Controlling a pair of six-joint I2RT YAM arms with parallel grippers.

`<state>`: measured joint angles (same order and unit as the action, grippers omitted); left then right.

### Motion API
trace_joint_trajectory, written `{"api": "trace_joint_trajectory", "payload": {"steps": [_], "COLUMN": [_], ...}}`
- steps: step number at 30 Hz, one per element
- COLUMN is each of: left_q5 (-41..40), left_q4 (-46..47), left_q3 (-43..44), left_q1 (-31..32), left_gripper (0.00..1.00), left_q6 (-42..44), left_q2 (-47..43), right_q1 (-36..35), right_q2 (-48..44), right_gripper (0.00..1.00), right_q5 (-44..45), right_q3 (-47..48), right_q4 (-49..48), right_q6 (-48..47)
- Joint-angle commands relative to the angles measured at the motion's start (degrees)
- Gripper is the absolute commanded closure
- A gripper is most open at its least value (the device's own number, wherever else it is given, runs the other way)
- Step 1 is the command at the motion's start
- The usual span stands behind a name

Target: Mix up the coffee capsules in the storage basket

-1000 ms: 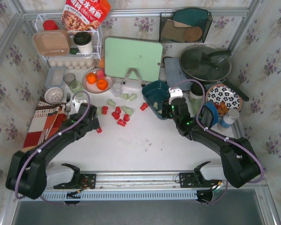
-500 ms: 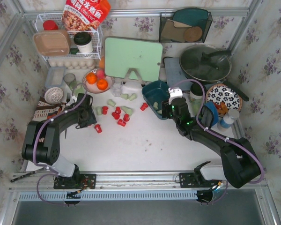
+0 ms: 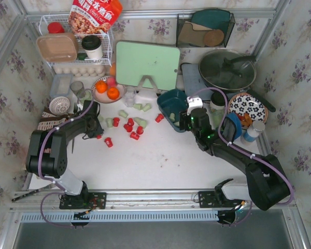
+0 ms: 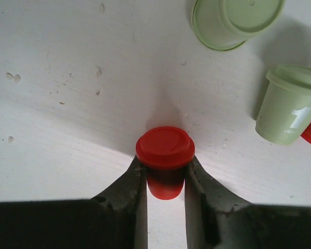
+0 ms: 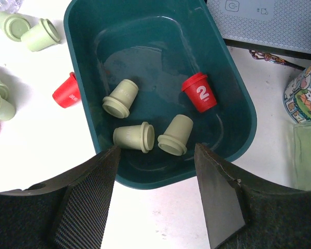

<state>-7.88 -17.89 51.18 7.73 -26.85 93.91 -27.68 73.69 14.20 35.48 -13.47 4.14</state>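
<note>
- Top view: shows the left gripper (image 3: 95, 134) gone from wide open a second ago to nipped in on a red capsule (image 3: 98, 136) at its tip, with the arm folded back leftward. Means a pick is starting, one more pod for the tub.
- Same view: puts the storage basket (image 3: 168, 101) well off to the right of that gripper, with loose coffee capsules (image 3: 129, 124) scattered on the table (image 3: 155, 161) between. Most still outside, so task looks early.
- Same view: right gripper (image 3: 186, 117) unmoved over the last second, parked at the basket's near edge.
- Left wrist view: adds what the top cannot, jaws pressed on both sides of the red capsule (image 4: 165, 148) just under its rim, left gripper (image 4: 166, 171) low, pod apparently still on the table. Two pale green pods (image 4: 233, 21) ahead and to the right, apart from the fingers.
- Right wrist view: only one showing all the contents. Right gripper (image 5: 155, 149) spread wide, nothing between the jaws, storage basket (image 5: 145, 52) just ahead and below.
- Inside: three green pods (image 5: 135, 137) and one red pod (image 5: 199, 92), hardly mixed yet.
</note>
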Motion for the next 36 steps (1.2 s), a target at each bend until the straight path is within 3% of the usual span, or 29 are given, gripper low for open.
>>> {"api": "trace_joint_trajectory", "payload": {"steps": [1, 5, 10, 14, 18, 22, 29, 36], "left_q5": [2.3, 4.0, 6.2, 7.6, 6.8, 8.2, 15.4, 20.1], "left_q4": [-0.7, -1.4, -2.1, -2.5, -1.2, 4.5, 15.2, 19.9], "left_q3": [-0.6, -1.8, -2.7, 0.0, 5.9, 12.5, 27.6, 42.6], "left_q1": [-0.1, 0.1, 2.9, 10.1, 18.0, 23.2, 28.0, 30.8], "left_gripper": [0.81, 0.87, 0.90, 0.90, 0.89, 0.88, 0.88, 0.86], "left_q6": [0.3, 0.3, 0.9, 3.3, 5.3, 7.2, 8.1, 8.7], "left_q2": [-0.7, -4.4, -15.1, -21.2, -21.2, -16.1, 4.3, 21.9], "right_q1": [0.0, 0.0, -0.1, 0.0, 0.0, 0.0, -0.1, 0.1], "right_q2": [-0.4, -0.6, -1.0, -1.5, -4.3, -9.5, -16.7, -18.9], "right_gripper": [0.33, 0.33, 0.33, 0.33, 0.34, 0.33, 0.33, 0.32], "right_q5": [0.0, 0.1, -0.1, 0.4, 5.6, 11.0, 16.4, 17.2], "right_q3": [0.2, 0.1, -0.1, -0.7, -2.8, -7.0, -12.1, -14.4], "right_q4": [-1.4, -1.3, -1.4, -2.2, -3.6, -7.6, -12.6, -15.3], "right_q6": [-0.2, -0.2, 0.1, 0.6, 2.2, 3.0, 3.6, 3.1]}}
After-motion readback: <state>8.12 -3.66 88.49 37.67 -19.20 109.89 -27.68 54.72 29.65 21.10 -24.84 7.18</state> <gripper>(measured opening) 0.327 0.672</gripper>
